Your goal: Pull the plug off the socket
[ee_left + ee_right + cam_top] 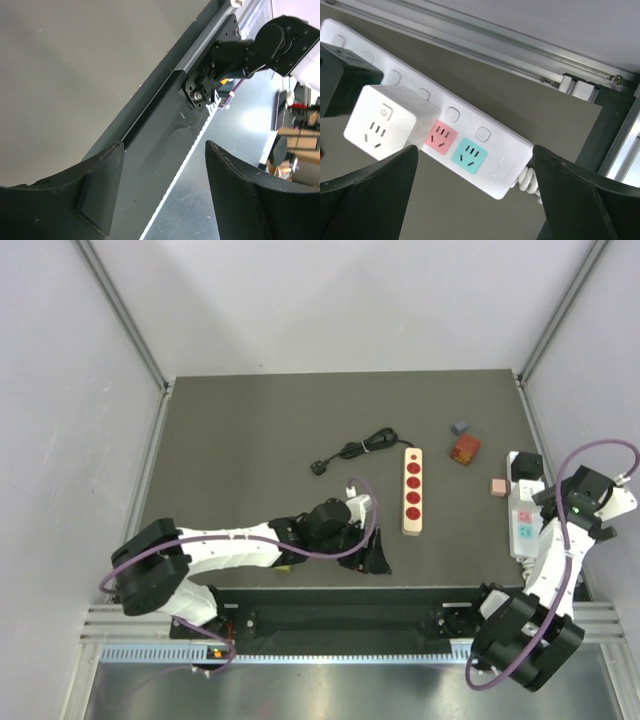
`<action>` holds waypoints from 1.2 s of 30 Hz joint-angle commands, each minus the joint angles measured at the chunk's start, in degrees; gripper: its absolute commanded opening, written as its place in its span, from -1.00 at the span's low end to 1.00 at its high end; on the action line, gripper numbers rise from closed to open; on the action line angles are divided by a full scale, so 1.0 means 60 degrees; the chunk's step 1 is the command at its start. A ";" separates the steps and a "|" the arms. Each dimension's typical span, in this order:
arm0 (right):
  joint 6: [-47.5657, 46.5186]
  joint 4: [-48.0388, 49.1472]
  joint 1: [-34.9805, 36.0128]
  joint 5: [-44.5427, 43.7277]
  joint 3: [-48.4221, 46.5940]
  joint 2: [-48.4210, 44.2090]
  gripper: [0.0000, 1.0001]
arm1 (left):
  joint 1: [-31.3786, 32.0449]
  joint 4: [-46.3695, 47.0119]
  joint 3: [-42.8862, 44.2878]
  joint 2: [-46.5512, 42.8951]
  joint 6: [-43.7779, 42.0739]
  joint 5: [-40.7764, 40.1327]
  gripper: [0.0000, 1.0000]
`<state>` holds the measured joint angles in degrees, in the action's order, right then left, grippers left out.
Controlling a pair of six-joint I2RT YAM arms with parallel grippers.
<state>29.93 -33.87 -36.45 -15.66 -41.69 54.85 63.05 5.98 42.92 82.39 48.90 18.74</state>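
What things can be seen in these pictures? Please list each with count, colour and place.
table: one, dark grey, under everything.
wooden strip: one, beige with red sockets, table centre.
cable: one, black, left of the wooden strip's far end, plugged into nothing.
grey block: one, blue-grey, far right of table.
red block: one, red-brown, just nearer than the grey block.
pink block: one, pink, beside the white strip.
white strip: one, white with pink and teal sockets, right table edge.
white plug: one, white, in the white strip beside the pink socket.
black plug: one, black, beyond the white plug.
left gripper: one, black, open, above the table's near edge.
right gripper: one, black, open, above the white strip.
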 commanded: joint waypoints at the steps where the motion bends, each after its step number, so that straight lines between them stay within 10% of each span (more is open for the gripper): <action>1: 0.0080 0.0356 -0.0180 0.0105 -0.0214 0.0627 0.92 | 0.0025 0.0644 0.0756 0.0359 -0.0621 0.0815 0.41; 17: -0.1824 0.2042 -0.0108 0.3004 -0.0183 0.1124 1.00 | -0.1204 -0.0001 0.1959 0.1063 -0.1867 0.2925 0.42; 36: -0.2952 0.1251 0.2559 -0.0465 -0.2265 0.3939 0.77 | -0.1587 0.0556 0.1973 0.1473 -0.1384 0.3497 0.42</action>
<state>13.91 -26.22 -21.63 -14.06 -51.88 77.52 53.87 6.02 53.65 90.59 39.83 38.39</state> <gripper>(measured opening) 0.892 0.710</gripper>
